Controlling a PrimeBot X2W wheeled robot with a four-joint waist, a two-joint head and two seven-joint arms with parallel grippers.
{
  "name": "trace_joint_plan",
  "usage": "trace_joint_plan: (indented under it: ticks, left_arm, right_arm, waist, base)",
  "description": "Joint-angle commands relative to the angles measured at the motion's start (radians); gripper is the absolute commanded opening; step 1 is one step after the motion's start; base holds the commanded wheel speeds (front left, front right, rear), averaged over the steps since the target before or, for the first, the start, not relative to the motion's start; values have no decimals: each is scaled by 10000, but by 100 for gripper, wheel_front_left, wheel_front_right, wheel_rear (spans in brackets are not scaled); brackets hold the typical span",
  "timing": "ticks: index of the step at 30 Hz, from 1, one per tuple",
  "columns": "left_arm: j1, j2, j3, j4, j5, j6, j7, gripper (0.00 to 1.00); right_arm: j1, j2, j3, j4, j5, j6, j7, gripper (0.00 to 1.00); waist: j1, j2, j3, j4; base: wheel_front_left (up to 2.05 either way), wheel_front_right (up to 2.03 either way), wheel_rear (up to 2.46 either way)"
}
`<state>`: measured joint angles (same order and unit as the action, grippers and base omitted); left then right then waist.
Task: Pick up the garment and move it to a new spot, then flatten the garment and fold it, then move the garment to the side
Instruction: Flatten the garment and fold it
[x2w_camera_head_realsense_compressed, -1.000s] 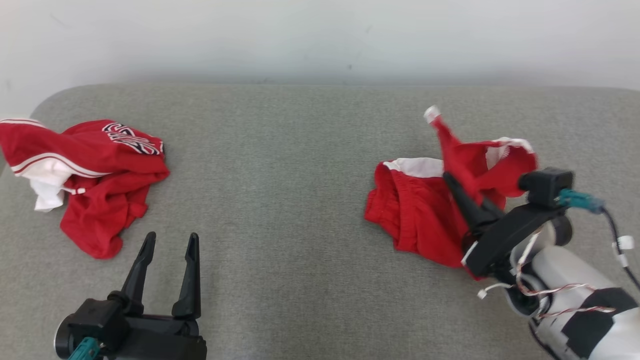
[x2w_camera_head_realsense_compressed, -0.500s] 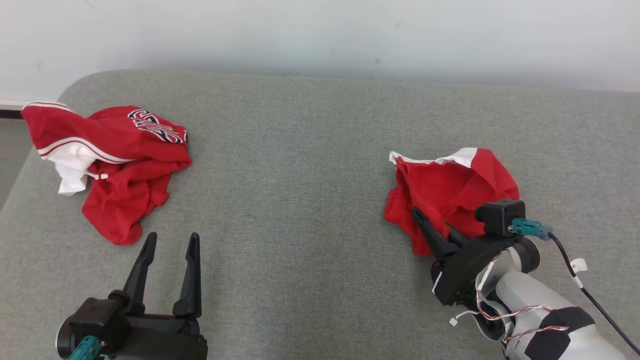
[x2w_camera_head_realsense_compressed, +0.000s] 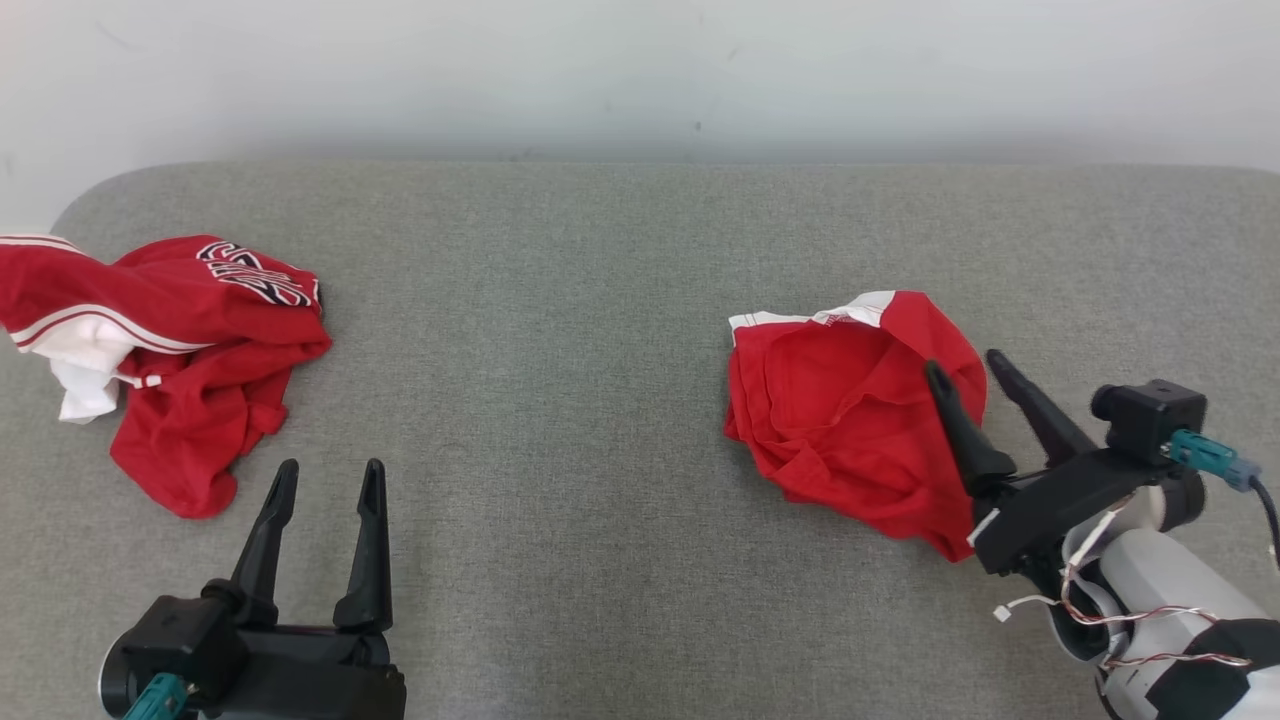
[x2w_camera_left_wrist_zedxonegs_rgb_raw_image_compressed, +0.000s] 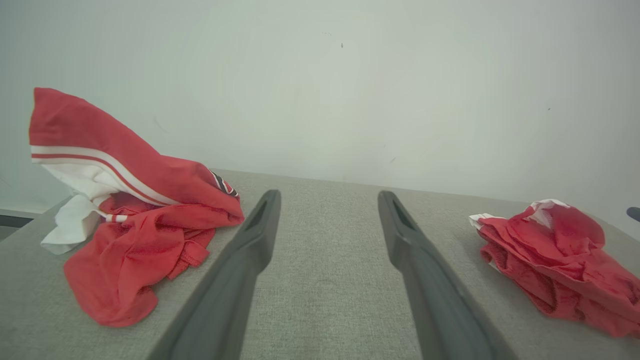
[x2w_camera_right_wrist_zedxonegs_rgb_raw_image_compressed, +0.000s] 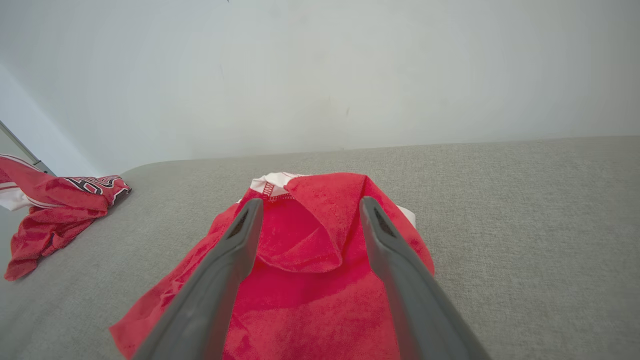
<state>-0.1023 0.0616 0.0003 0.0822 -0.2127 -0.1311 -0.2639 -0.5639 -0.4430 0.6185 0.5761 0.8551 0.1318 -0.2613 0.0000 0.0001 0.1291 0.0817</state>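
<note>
The right gripper (x2w_camera_head_realsense_compressed: 965, 364) is seen with fingers spread apart and empty; the crumpled red garment (x2w_camera_head_realsense_compressed: 840, 420) lies on the grey cushion (x2w_camera_head_realsense_compressed: 560, 400) beneath and just ahead of them. The left gripper (x2w_camera_head_realsense_compressed: 331, 467) is likewise spread, with a red jersey (x2w_camera_head_realsense_compressed: 190, 340) ahead to its left.

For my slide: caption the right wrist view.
Open right end effector poised over a crumpled red garment on grey upholstery.

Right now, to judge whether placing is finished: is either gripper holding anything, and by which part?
Nothing is held. The right gripper stands open over the red garment, fingers spread with no cloth pinched; the left gripper is open too.
</note>
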Motion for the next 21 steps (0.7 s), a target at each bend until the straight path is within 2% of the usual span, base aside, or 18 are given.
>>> trace_joint_plan:
  ticks: [1,6,15,16,17,18,19,21]
  left_arm:
    - [36,-11,12,-30,79,16,-4,100]
    - [-130,-17,-93,-41,88,16,-4,100]
    - [-324,-55,-237,-29,-52,16,-4,100]
    - [-335,-58,-253,-20,-67,16,-4,100]
    - [-339,-61,-234,-16,-69,16,-4,100]
    - [-350,-67,-225,-19,-71,16,-4,100]
    - [-359,-75,-229,-22,-86,16,-4,100]
    - [-357,-84,-224,-33,-104,16,-4,100]
  right_arm:
    - [86,-26,-75,-17,-114,-25,-41,100]
    - [-104,-2,-402,204,-660,-25,17,100]
    - [-852,13,19,1198,-1784,-25,897,100]
    - [-926,24,51,1352,-1845,-25,991,93]
    - [-966,71,78,1490,-1872,-25,1089,46]
    - [-1010,97,80,1646,-1900,-25,1165,10]
    - [-1075,101,95,1777,-1957,-25,1180,0]
    - [-1192,180,92,1962,-2000,-25,1174,0]
  waist:
    - [0,-1,19,-22]
    - [0,-1,121,42]
    - [0,-1,383,519]
    - [0,-1,408,575]
    - [0,-1,427,609]
    - [0,-1,448,648]
    - [0,-1,467,686]
    - [0,-1,497,734]
  base:
    - [0,0,0]
    - [0,0,0]
    - [0,0,0]
    - [0,0,0]
    - [0,0,0]
    - [0,0,0]
    - [0,0,0]
    - [0,0,0]
